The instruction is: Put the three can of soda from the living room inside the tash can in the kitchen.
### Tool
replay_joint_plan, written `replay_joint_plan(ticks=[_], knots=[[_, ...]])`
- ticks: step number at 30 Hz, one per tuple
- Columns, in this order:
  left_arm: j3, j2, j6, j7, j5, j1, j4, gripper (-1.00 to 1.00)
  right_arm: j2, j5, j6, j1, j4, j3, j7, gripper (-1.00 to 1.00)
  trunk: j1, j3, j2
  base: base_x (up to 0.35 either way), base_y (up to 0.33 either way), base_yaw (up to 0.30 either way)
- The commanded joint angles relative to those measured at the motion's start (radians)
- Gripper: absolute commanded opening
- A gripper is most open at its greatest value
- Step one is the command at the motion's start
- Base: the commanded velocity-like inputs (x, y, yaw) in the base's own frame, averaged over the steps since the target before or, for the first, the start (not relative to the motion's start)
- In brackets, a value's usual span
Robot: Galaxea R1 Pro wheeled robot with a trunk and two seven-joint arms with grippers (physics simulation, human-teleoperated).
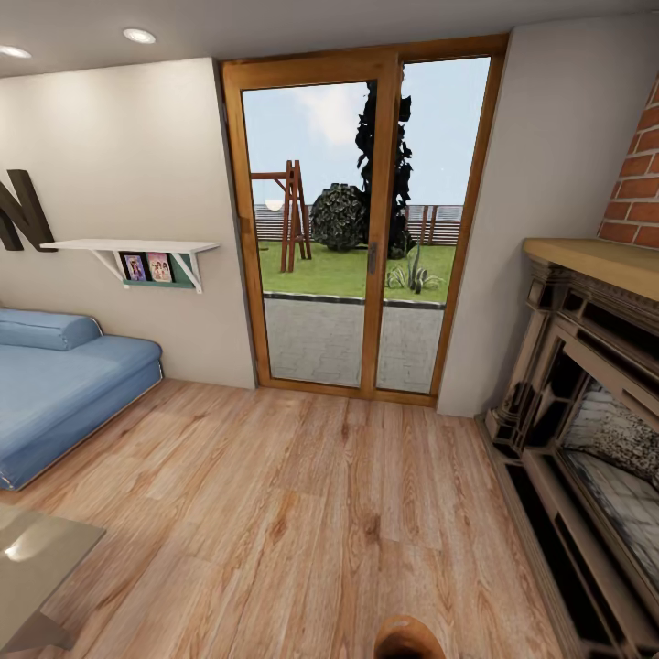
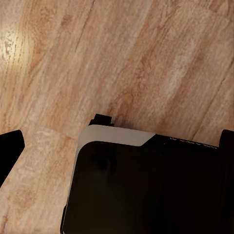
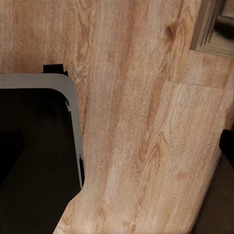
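Floorboards (image 1: 302, 513) of warm orange-brown wood run through the living room up to one pair of wood-framed glass doors (image 1: 361, 229). One blue sofa (image 1: 64, 394) sits at the left, and the corner of a glass-topped surface (image 1: 37, 558) lies near it. A dark fireplace (image 1: 586, 412) with red brick (image 1: 636, 183) above stands at the right. One white wall shelf (image 1: 128, 247) carries two small pictures. Both wrist views look down on planks and the robot's dark, grey-edged base (image 2: 146, 185). Both sets of jaws look open.
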Motion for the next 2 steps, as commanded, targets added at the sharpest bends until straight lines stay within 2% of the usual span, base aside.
replay_joint_plan(ticks=[1, 2], knots=[[0.000, 0.000, 0.000, 0.000, 0.000, 0.000, 0.000, 1.00, 0.000, 0.000, 0.000, 0.000, 0.000, 0.000, 0.000, 1.00, 0.000, 0.000, 0.000, 0.000, 0.000, 0.000], [0.000, 0.000, 0.000, 0.000, 0.000, 0.000, 0.000, 1.00, 0.000, 0.000, 0.000, 0.000, 0.000, 0.000, 0.000, 1.00, 0.000, 0.000, 0.000, 0.000, 0.000, 0.000]])
